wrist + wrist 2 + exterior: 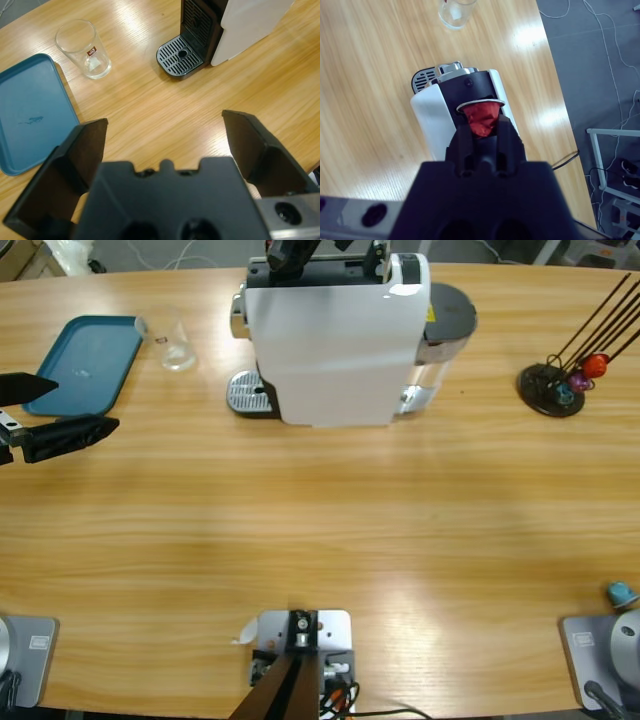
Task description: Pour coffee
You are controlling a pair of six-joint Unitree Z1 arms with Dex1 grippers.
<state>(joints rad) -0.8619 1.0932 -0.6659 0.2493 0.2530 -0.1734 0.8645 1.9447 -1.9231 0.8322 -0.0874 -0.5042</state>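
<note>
A white coffee machine (330, 340) stands at the table's far middle, its round drip grate (179, 56) bare. An empty clear glass (178, 345) stands to the left of it, next to a blue tray (85, 360). No coffee shows in the glass or anywhere else. My right gripper (482, 127) hangs over the machine's top, shut on a red capsule (481, 116) held just above the dark capsule slot (475, 92). My left gripper (165, 122) is open and holds nothing. It hangs well above the table's left edge (85, 405), facing the glass (84, 47) and the grate.
A black capsule rack (555, 385) with thin rods and a few coloured capsules stands at the far right. A teal capsule (620, 592) lies near the front right corner. The machine's dark water tank (445, 325) sticks out on its right side.
</note>
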